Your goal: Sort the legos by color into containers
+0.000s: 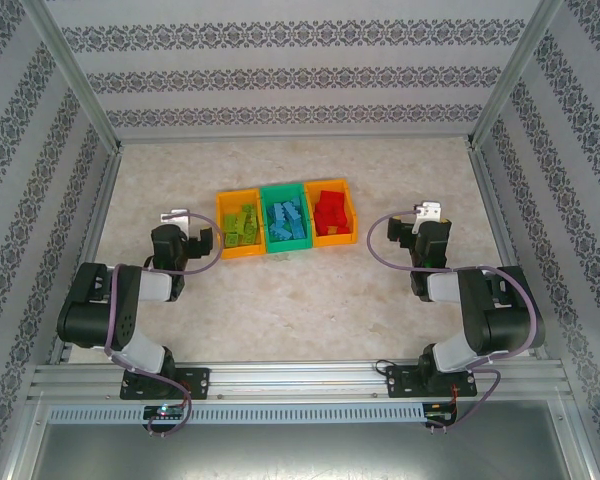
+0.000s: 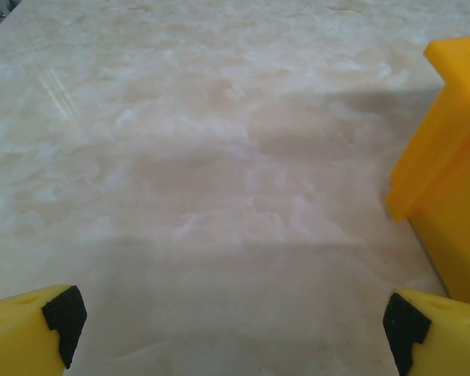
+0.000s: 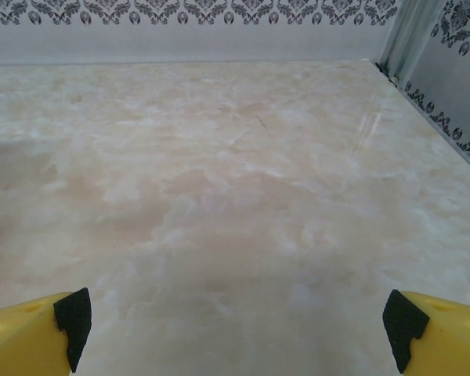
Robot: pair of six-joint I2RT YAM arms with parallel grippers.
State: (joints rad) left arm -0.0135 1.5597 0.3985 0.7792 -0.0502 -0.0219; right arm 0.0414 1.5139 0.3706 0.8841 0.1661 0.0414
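Legos [image 1: 285,218] lie sorted by colour in three containers standing in a row, far centre of the table [image 1: 300,300]: lime green pieces [image 1: 243,226] in the left orange bin [image 1: 221,222], blue pieces in the middle green bin [image 1: 289,245], red pieces [image 1: 329,212] in the right orange bin [image 1: 336,240]. Bins touch side to side. Just left of the row, low over the tabletop, the left gripper [image 1: 185,222]: jaws spread wide, nothing between. Right of the row and apart from it, the right gripper [image 1: 428,218]: likewise spread, empty, patterned wall [image 3: 219,12] beyond.
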